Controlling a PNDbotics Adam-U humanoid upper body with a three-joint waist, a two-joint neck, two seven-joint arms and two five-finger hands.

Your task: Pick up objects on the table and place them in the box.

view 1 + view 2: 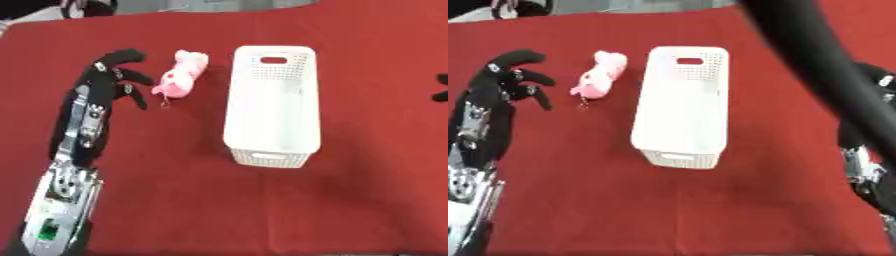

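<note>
Nearest me, my left arm (pixel 66 190) runs up the left side of the red table (pixel 175 200), well left of the white box (pixel 271 100). My left hand (pixel 114 77) sits left of the box's far half, its fingers spread and lightly curved, holding nothing.

The pink plush toy (pixel 179 75) lies between that hand and the box, just beside the fingertips and apart from them; a strip of bare cloth separates it from the box's left wall. Its long axis runs from near-left to far-right, tilted toward the box's far end, at a clear slant to the box's long side. It is soft, pale pink, with a darker near end and a small loop or ring at its near tip.

My right hand (pixel 878 75) shows only as a dark shape right of the box, well apart from it; I cannot tell how its fingers stand. My judgement: the left hand is far nearer the toy, so it should take it, reaching rightward.
</note>
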